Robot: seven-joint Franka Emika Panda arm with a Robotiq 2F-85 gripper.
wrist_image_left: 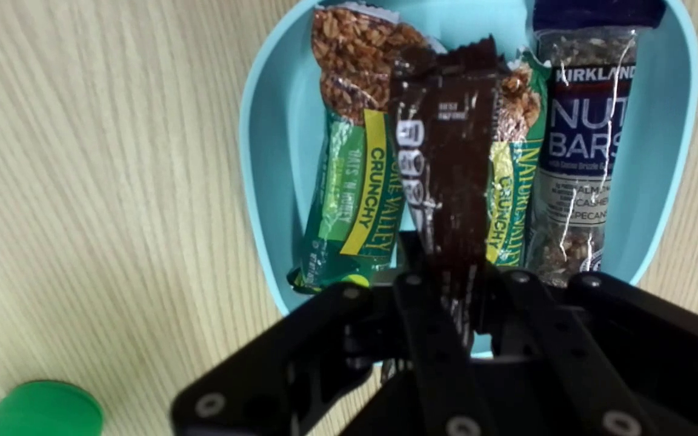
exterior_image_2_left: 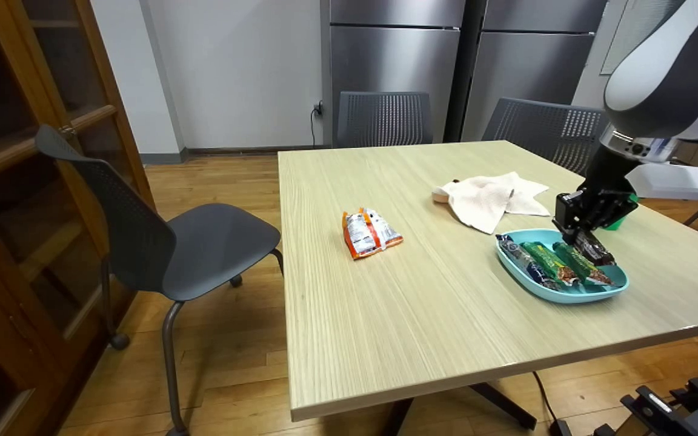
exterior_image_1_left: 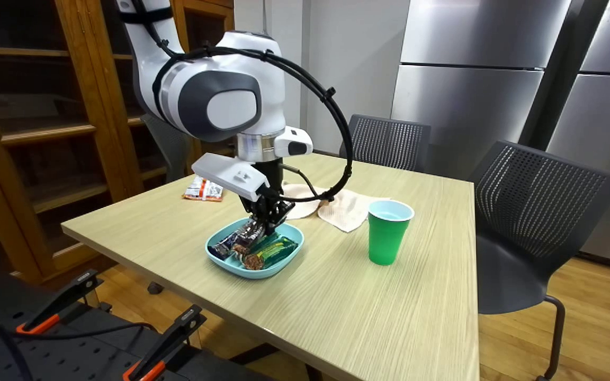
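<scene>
Obs.: from where I stand the tool is clenched on a brown-wrapped bar, jaws closed in on its two long sides. It thus lies within the grip itself, no sideways gap to make up; this is the only tool here, so nearness is settled.

Axis: seen from the wrist, its length runs out ahead of the jaws, roughly in line with what lies beneath. In both exterior views it looks tilted, free end lower. Key relation, my judgement: held above the blue dish, lapping across the space between the left green bar and the right green bar. Whether it rests on either, cannot tell.

Dish contents, wrist view, left to right: the left green bar, slightly askew; the right green bar, partly covered by the held one; a navy nut bar, just beside it, toward the right wall. Long axes of all three near parallel.

Second container: a green cup, upright on the worktop, apart from the dish; what it holds, if anything, not visible.

Near the dish: a crumpled pale cloth. Well apart: an orange-and-white packet
</scene>
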